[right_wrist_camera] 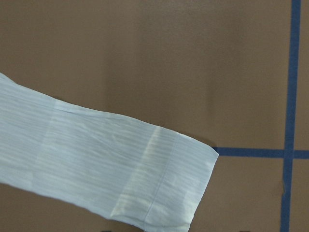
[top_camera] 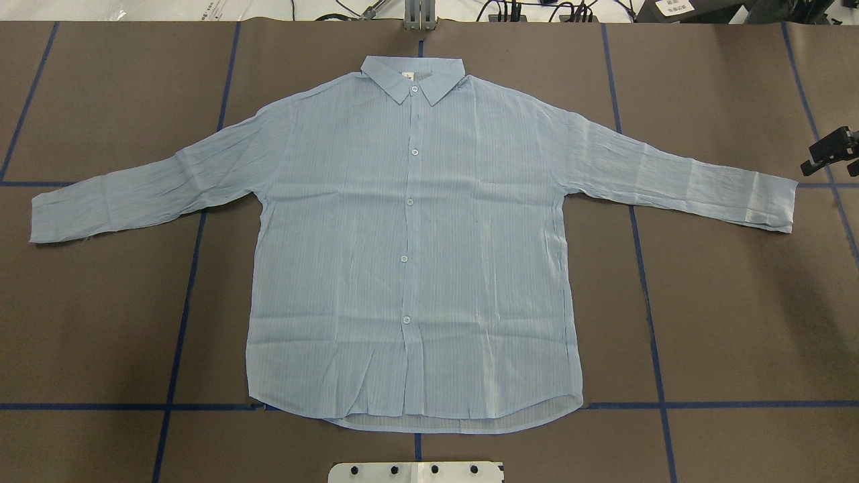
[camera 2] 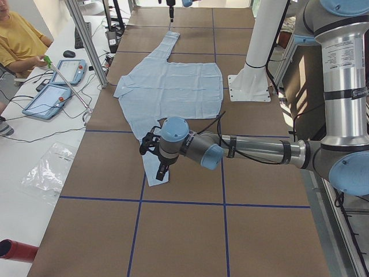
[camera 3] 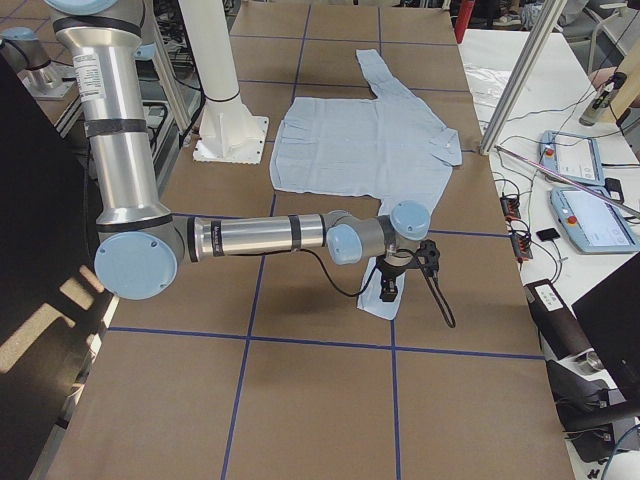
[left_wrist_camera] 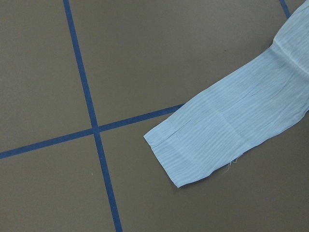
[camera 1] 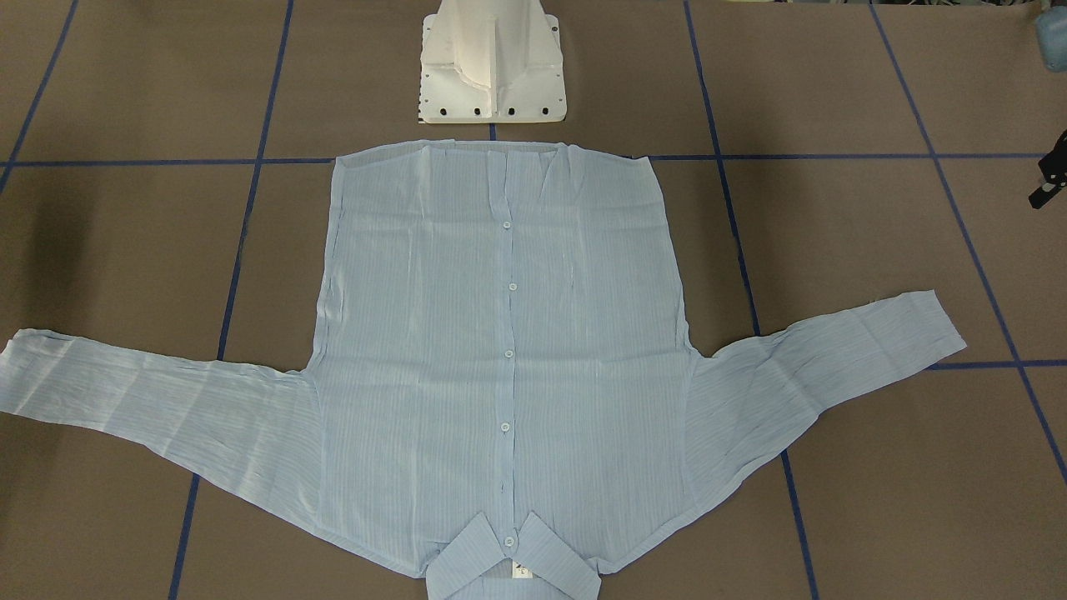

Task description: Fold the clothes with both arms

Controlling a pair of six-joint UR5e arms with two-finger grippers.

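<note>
The light-blue striped shirt (top_camera: 409,255) lies flat and buttoned on the brown table, collar away from the robot, both sleeves spread out to the sides. It also shows in the front-facing view (camera 1: 500,333). My left gripper (camera 2: 158,167) hangs above the left sleeve's cuff (left_wrist_camera: 188,154), only its edge showing in the front-facing view (camera 1: 1052,171). My right gripper (camera 3: 390,285) hangs above the right sleeve's cuff (right_wrist_camera: 169,188), its edge showing in the overhead view (top_camera: 832,149). Neither wrist view shows fingers. Both grippers are open.
The white pedestal base (camera 1: 492,67) stands just behind the shirt's hem. Blue tape lines (top_camera: 181,322) cross the table. An operator in yellow (camera 2: 17,40), tablets (camera 2: 57,86) and a metal post (camera 3: 515,80) are along the far side.
</note>
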